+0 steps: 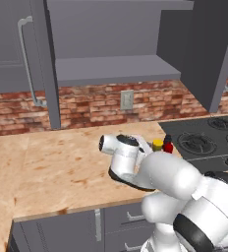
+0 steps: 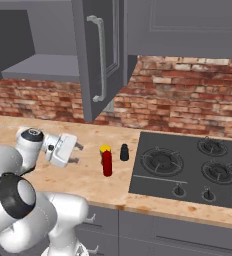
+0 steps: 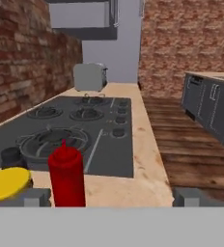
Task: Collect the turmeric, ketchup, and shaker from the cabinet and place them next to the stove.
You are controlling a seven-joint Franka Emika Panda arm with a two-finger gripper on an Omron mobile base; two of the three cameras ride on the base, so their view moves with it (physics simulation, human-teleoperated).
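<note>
The jaws of the gripper [image 2: 78,153] stand released, apart from 3 things upright on the bench [image 2: 88,180] beside the stove [image 2: 188,170]: ketchup [image 2: 107,163], turmeric [image 2: 104,148], shaker [image 2: 124,152].

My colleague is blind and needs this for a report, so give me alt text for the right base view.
An open gripper hangs over a wooden counter, pointing toward a ketchup bottle, a turmeric jar just behind it and a black shaker, all standing left of the stove. Above, the cabinet is open against a brick wall.
</note>
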